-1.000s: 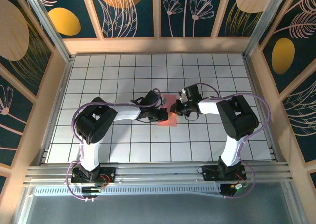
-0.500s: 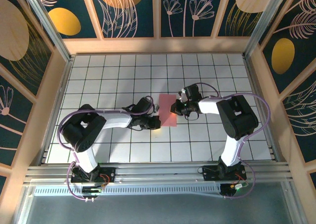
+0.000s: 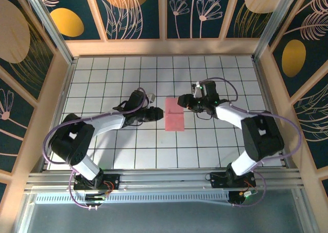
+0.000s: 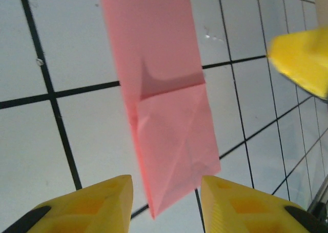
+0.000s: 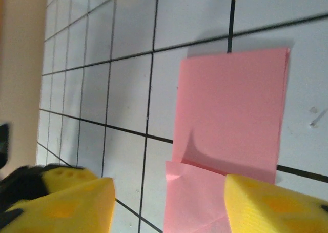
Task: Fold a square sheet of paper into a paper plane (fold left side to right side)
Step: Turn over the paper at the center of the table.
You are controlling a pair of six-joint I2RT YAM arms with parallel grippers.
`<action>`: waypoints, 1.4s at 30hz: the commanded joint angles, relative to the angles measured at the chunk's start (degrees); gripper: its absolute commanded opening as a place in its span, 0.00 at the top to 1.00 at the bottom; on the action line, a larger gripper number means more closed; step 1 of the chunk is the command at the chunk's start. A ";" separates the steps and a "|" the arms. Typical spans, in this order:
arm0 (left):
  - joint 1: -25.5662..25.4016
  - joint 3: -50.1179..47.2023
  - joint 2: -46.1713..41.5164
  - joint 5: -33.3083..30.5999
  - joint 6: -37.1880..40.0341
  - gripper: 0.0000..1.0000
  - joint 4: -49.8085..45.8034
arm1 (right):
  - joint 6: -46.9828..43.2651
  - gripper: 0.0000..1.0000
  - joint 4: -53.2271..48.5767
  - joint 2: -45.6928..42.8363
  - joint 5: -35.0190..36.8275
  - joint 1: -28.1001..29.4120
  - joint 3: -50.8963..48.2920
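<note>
Thin salmon-pink square sheet of paper [image 3: 175, 115]: folded narrow, laid flat mid white grid-tiled table [image 3: 102, 79]. Flanked by left gripper [image 3: 159, 113] and right gripper [image 3: 181, 102], fingers parted, nothing grasped. Half-fold judged complete; a nose corner to be gripped next.

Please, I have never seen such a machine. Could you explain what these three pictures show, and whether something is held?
Two robot arms are bolted at the near edge of a white grid-tiled table. One picture looks down from above; the other two come from a camera on each wrist, so yellow fingers show at the bottom. Each arm ends in a pincer. The left pincer and right pincer are both open and hold nothing. Between them lies a thin salmon-pink paper sheet, folded into a narrow rectangle, flat on the tiles.
</note>
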 commanded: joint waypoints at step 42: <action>0.35 -3.79 3.85 7.56 -10.14 1.00 25.15 | 7.77 0.44 15.81 -1.62 -8.61 -0.54 -14.54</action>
